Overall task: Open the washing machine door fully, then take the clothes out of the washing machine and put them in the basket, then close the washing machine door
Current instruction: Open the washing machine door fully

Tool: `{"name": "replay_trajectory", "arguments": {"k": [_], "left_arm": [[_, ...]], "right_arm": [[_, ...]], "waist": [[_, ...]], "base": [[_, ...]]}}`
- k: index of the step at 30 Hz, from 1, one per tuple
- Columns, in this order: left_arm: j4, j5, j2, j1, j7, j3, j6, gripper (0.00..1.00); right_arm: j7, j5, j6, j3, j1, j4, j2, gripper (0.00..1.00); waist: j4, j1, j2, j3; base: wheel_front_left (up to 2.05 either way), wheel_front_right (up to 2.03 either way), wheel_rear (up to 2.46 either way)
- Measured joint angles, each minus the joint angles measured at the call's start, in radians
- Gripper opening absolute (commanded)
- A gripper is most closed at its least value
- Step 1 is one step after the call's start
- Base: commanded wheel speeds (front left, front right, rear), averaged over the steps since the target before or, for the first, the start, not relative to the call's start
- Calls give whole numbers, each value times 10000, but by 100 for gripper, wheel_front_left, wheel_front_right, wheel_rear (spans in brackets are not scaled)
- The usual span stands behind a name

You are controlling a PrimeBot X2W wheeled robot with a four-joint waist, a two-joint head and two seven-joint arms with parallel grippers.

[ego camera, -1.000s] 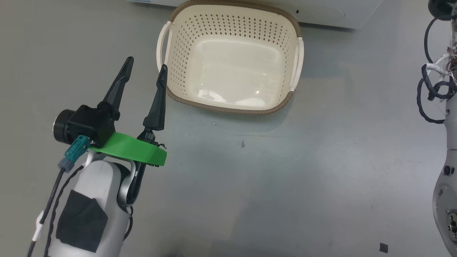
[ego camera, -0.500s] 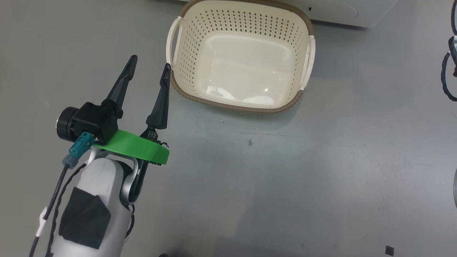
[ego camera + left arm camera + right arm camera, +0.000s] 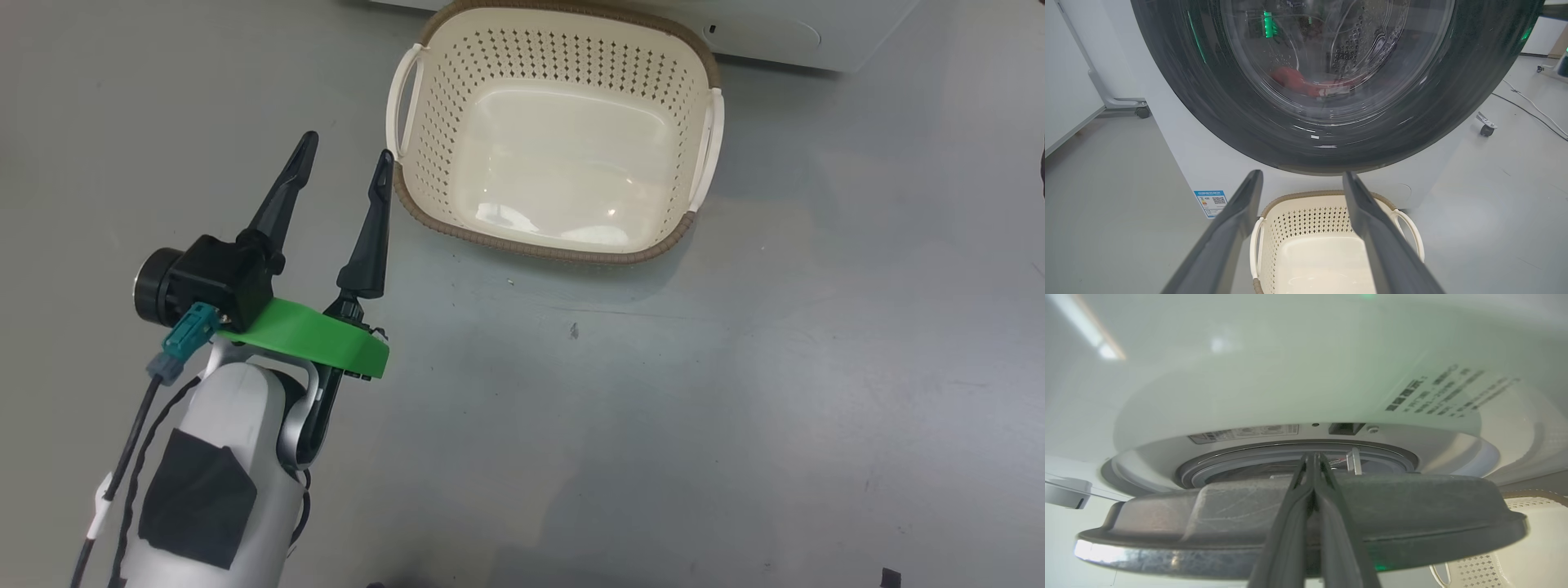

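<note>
Left gripper (image 3: 348, 145) hangs spread wide and holds nothing, just beside the basket (image 3: 563, 251) at its left rim in the head view. Its wrist view adds the washing machine door (image 3: 1208, 102) above the basket, red clothes (image 3: 1290, 79) seen through it. From the right wrist, the right gripper (image 3: 1312, 457) is pinched shut, tips at the gap between that door, seen edge-on, and the washing machine (image 3: 1290, 375).
</note>
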State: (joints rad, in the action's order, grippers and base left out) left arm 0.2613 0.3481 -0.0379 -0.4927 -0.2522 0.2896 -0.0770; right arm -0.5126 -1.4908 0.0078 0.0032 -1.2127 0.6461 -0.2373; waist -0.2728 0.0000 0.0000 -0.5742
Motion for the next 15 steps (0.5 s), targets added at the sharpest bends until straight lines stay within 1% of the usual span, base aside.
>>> {"name": "replay_trajectory", "arguments": {"k": [7, 8, 15], "left_arm": [[92, -23, 19, 0, 0, -40, -81, 100], [107, -23, 25, 0, 0, -56, -81, 100], [142, -113, 50, -1, 0, -174, -88, 100]], "right_arm": [[-456, -303, 35, -35, -30, 203, -65, 0], [-541, -366, 88, -52, -30, 234, -61, 0], [-1256, -671, 138, -23, -28, 268, -4, 0]], "waist": [[34, 0, 0, 69], [43, 0, 0, 82], [133, 0, 0, 129]], "base": [[0, 0, 0], [0, 0, 0], [0, 0, 0]]}}
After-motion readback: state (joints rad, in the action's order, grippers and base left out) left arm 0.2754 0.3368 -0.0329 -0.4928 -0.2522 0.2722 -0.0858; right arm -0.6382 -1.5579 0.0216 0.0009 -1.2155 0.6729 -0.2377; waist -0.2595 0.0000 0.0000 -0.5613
